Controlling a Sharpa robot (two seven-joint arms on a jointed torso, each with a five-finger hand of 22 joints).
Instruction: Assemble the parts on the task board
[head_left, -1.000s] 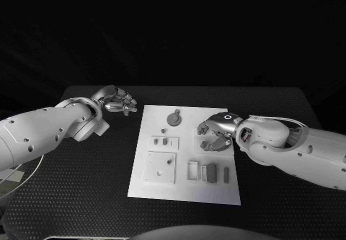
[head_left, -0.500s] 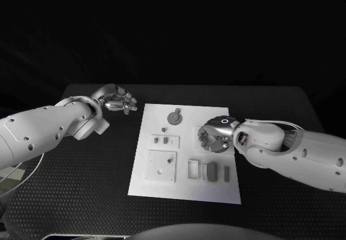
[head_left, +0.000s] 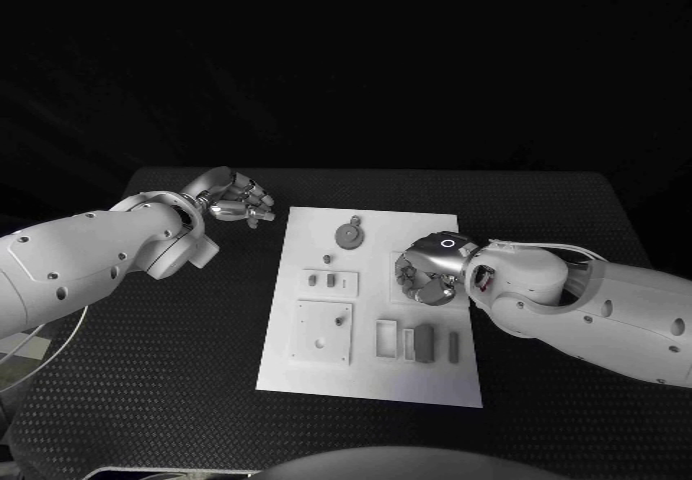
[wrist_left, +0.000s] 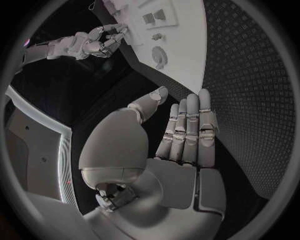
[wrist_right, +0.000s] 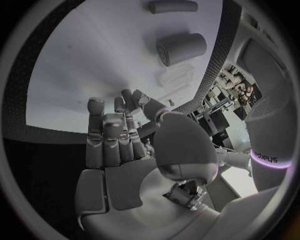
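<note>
On the black, dimpled table (head_left: 173, 360) the white task board (head_left: 369, 390) lies at the middle, long side running away from the robot; the room behind is dark. The left hand (head_left: 231, 200) hovers over bare table just off the board's far left corner, fingers straight and slightly parted, holding nothing. The right hand (head_left: 430, 270) hangs low over the board's right edge, fingers bent downward; whether it grips anything cannot be told. On the board, a round part (head_left: 349, 236) sits near the far end, small parts (head_left: 330, 282) at mid-board, a square plate (head_left: 322, 332) and bars lying flat nearer the robot.
</note>
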